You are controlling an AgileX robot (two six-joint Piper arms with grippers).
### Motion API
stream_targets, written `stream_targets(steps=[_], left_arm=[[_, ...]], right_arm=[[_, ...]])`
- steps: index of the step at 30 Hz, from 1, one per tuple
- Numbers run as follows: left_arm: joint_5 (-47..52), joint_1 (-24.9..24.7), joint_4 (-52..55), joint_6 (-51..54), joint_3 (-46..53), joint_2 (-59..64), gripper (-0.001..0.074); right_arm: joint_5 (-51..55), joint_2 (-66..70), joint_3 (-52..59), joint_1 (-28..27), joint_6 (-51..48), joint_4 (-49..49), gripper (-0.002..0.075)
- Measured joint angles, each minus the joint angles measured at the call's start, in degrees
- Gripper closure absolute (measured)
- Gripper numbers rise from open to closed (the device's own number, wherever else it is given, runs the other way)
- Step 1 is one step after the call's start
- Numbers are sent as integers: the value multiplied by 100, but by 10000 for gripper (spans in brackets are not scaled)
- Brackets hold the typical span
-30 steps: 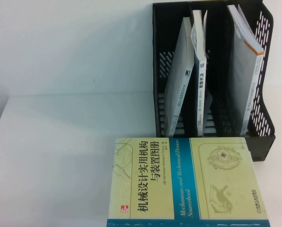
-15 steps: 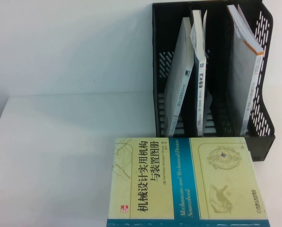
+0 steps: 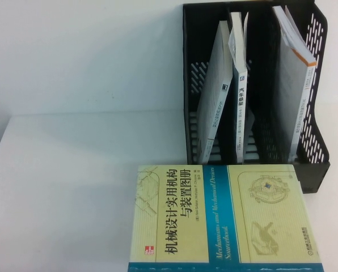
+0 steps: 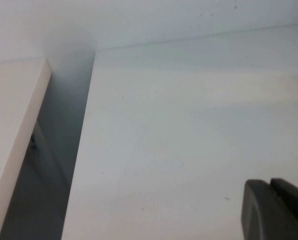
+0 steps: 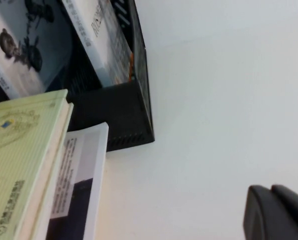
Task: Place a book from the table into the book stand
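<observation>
Yellow-green book (image 3: 225, 218) flat on another book, just in front of black book stand (image 3: 313, 164). Thick, stiff, likely heavy; best gripped at an overhanging edge. Left gripper (image 4: 276, 210) and right gripper (image 5: 276, 212) low over bare table, apart from stand; fingers shut on both.

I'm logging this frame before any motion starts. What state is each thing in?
Green book: lying flat on another book, cover up, ungrasped.
Book stand: upright, three books leaning inside.
Left gripper: over bare table, holding nothing.
Right gripper: beside the stand, holding nothing.
</observation>
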Motion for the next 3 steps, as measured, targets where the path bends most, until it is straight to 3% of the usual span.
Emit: stream_targets(steps=[3], left_arm=[[0,0,0,0,0,0,737]], right_arm=[[11,0,0,0,129,-123,728]])
